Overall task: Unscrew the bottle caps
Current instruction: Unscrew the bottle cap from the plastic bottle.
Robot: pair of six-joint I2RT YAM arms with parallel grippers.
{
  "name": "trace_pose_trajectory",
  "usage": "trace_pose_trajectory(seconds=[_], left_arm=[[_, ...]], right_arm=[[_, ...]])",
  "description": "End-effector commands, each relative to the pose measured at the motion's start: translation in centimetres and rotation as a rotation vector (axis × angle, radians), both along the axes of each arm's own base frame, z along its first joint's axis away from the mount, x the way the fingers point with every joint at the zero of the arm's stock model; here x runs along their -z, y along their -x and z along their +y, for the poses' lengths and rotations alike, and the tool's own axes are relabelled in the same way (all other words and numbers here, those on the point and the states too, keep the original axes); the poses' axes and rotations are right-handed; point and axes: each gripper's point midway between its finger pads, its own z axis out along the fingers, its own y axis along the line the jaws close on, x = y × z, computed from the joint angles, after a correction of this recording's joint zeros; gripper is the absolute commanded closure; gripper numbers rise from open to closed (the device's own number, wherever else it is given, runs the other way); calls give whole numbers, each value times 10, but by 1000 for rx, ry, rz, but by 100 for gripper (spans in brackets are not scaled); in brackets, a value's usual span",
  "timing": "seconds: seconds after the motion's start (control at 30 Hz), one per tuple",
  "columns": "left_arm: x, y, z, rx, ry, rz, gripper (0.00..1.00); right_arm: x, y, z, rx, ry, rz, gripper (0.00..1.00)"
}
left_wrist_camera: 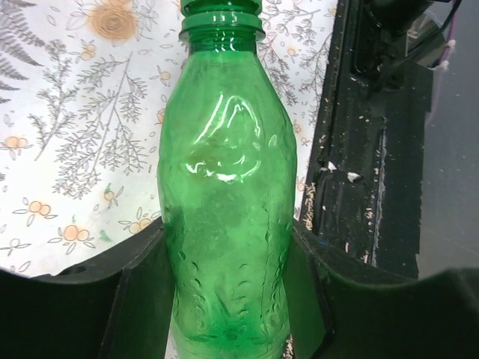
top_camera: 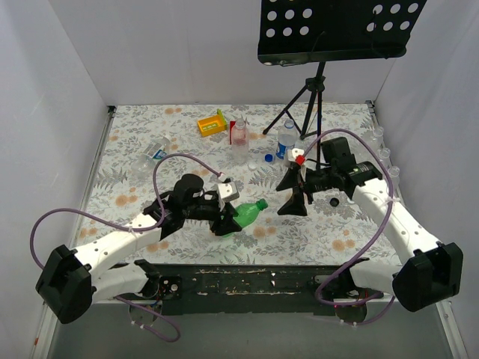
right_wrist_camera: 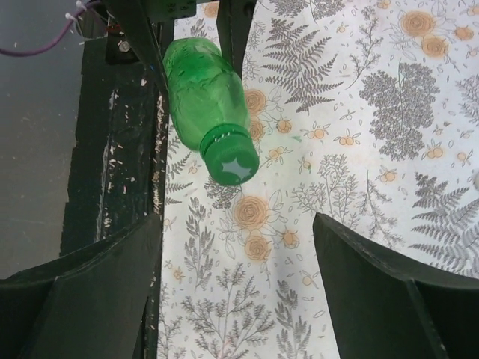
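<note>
I see a black music stand [top_camera: 337, 34]. White walls [top_camera: 187, 52] rise behind it, and a flowery tablecloth [top_camera: 299, 232] lies under it.

The bottle [left_wrist_camera: 224, 187] is translucent green; the tablecloth [left_wrist_camera: 75, 149] beneath it is white, printed with grey ferns and orange flowers.

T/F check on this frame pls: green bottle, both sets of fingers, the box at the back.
1. The left fingers clamp the green bottle. True.
2. The right fingers are shut on that bottle's neck. False: they stand open with nothing between them.
3. The green bottle stands upright. False: it is held on its side.
4. A yellow box sits at the far side of the table. True.
</note>
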Motion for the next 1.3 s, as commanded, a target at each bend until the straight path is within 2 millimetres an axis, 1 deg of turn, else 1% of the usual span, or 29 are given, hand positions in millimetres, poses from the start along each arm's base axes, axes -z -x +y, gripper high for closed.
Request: trace_pose_trajectory(seconds=[0.0, 0.03, 0.13, 0.2, 0.23, 0.33, 0.4, 0.47, 0.6, 0.7, 0.83, 1.07, 1.13, 1.2, 1.27], left_arm=[[-6, -9, 3, -55, -19, -99, 94], [-6, -9, 2, -59, -25, -111, 94], [-1, -9, -5, -75, -67, -152, 95], [2, -10, -9, -94, -88, -188, 95], [2, -11, -11, -110, -94, -205, 95], [0, -13, -18, -134, -72, -231, 95], [0, -13, -21, -144, -65, -243, 95], [-5, -16, -26, -155, -42, -259, 95], [-3, -16, -34, -153, -49, -261, 95], [-1, -18, -38, -161, -60, -262, 96], [0, -16, -44, -154, -59, -262, 95], [1, -17, -47, -152, -63, -271, 95], [3, -16, -48, -147, -69, -268, 95], [4, -16, -49, -145, -71, -265, 95], [4, -16, -49, -144, -70, -267, 96]], right_arm=[[-14, 7, -5, 45, -97, 56, 10], [-13, 4, -8, 72, -112, 63, 9], [-5, 5, -14, 126, -138, 133, 6], [3, 6, -15, 169, -132, 229, 5], [4, 10, -17, 164, -146, 269, 4], [5, 12, -18, 179, -177, 362, 6], [7, 11, -19, 195, -184, 392, 6], [10, 10, -19, 206, -183, 429, 7], [12, 11, -15, 210, -195, 567, 11], [13, 6, -12, 214, -194, 623, 12], [15, -3, -10, 236, -182, 668, 13], [23, -5, -6, 249, -160, 715, 24], [24, -5, -5, 245, -159, 720, 31], [24, -4, -4, 239, -157, 727, 41], [25, -4, -3, 238, -154, 734, 45]])
